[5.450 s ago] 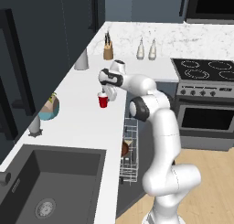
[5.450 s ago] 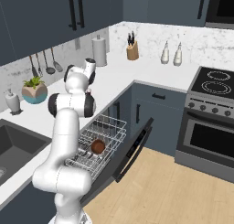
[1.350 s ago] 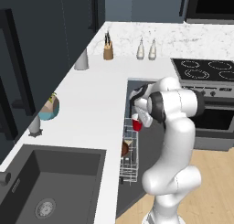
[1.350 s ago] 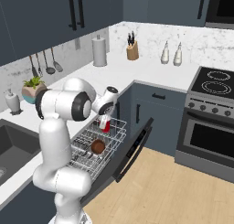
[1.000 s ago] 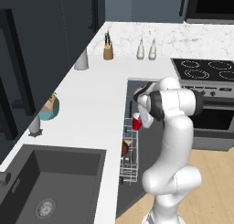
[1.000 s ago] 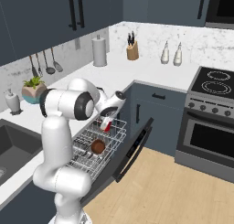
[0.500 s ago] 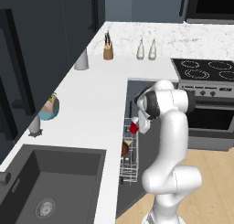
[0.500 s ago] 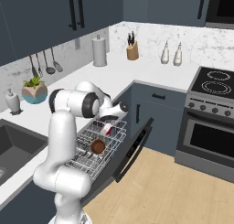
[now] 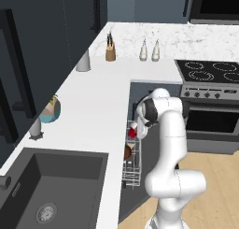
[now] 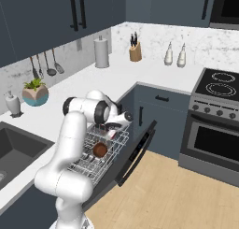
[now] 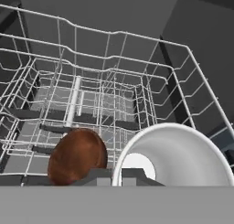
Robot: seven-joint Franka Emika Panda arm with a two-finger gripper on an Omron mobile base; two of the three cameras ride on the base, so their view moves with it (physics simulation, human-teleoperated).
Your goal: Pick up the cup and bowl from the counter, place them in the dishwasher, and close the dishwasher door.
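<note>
My gripper (image 9: 136, 126) (image 10: 113, 129) is shut on the red cup (image 9: 133, 128) (image 10: 111, 134) and holds it tilted just over the white wire rack (image 10: 87, 166) of the open dishwasher. In the hand view the cup's white inside (image 11: 176, 155) opens toward the camera at the lower right. The dark reddish-brown bowl (image 9: 127, 152) (image 10: 99, 150) (image 11: 77, 155) lies in the rack, just beside and below the cup. The dark charcoal dishwasher door (image 10: 136, 154) hangs open, slanting down toward the floor. The white counter (image 9: 93, 106) runs to the left of the rack.
A steel oven (image 10: 212, 144) with a black cooktop (image 9: 212, 74) stands right of the dishwasher. On the counter are a knife block (image 9: 110, 53), two bottles (image 9: 149, 51), a grey canister (image 9: 83, 60) and a teal planter (image 9: 50, 110). The dark sink (image 9: 51, 186) is nearest the base.
The arm has lowered the cup from above the open door down toward the rack, closer to the bowl. The gripper has stayed shut on it.
</note>
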